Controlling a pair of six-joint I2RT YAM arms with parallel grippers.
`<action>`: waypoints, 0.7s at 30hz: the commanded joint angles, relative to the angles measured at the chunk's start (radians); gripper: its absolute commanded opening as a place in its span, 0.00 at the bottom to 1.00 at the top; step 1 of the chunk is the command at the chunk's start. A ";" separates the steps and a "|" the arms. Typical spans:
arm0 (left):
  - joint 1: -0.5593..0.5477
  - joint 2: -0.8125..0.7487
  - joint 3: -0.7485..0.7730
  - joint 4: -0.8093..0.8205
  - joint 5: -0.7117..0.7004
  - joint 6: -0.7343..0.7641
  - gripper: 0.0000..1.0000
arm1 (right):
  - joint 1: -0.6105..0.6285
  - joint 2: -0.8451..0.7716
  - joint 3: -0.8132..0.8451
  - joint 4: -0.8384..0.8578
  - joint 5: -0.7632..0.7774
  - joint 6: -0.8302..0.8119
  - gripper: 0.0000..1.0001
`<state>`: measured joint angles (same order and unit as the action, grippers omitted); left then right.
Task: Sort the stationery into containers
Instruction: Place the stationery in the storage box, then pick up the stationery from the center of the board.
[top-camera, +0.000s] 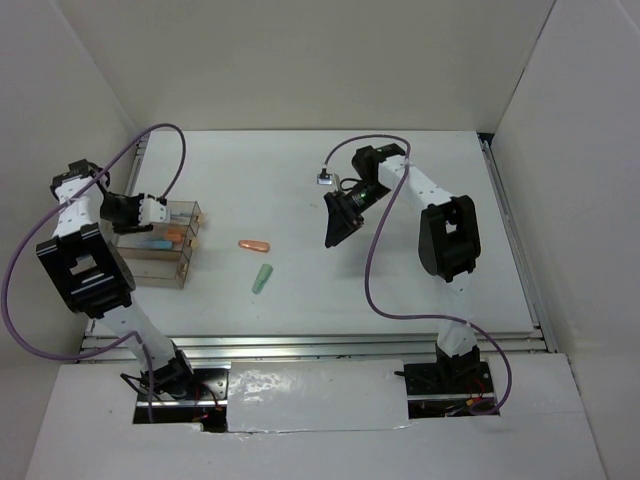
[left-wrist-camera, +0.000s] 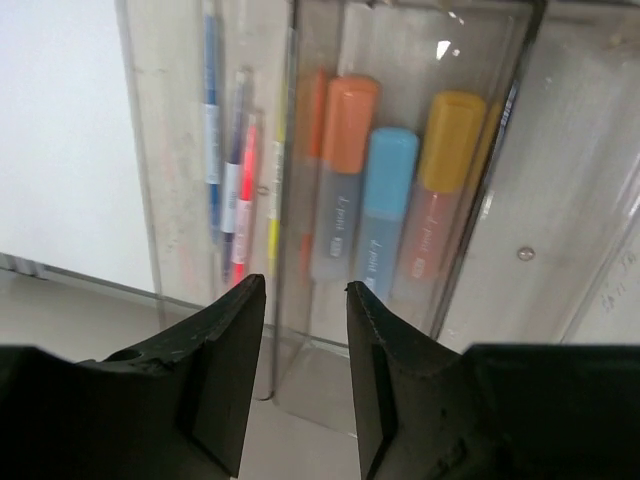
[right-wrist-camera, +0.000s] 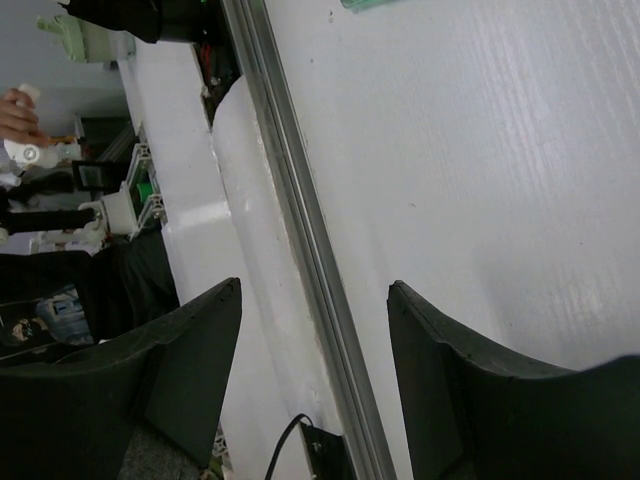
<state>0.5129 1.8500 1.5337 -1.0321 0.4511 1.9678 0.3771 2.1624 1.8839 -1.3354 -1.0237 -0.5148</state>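
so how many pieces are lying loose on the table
2: an orange marker mid-table, right of the containers, and a pale green marker just nearer the front edge of the table. Others may be hidden from view.

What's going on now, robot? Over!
Left gripper open, empty, over the clear container. Right gripper open, empty. Orange marker and pale green marker loose on the table. Nothing blocks them.

In the clear containers (left-wrist-camera: 160, 200) I've got an orange-capped marker (left-wrist-camera: 345, 140), a blue-capped marker (left-wrist-camera: 388, 190) and a yellow-capped marker (left-wrist-camera: 448, 140). Thin pens (left-wrist-camera: 243, 190) are blue, pink-red, yellow. On my white table (top-camera: 400, 280): orange piece (top-camera: 254, 244), pale green piece (top-camera: 262, 278).
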 joint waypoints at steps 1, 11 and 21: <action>-0.026 -0.064 0.088 -0.100 0.147 0.257 0.50 | 0.008 -0.035 -0.017 -0.082 0.001 -0.013 0.67; -0.422 -0.048 0.244 -0.207 0.215 -0.176 0.52 | 0.005 -0.058 -0.074 -0.051 0.014 -0.017 0.66; -0.632 0.161 0.289 -0.190 0.221 -0.303 0.64 | -0.017 -0.095 -0.157 -0.015 0.040 -0.016 0.65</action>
<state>-0.0757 1.9846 1.8027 -1.1858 0.6403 1.7115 0.3717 2.1426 1.7397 -1.3376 -0.9863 -0.5182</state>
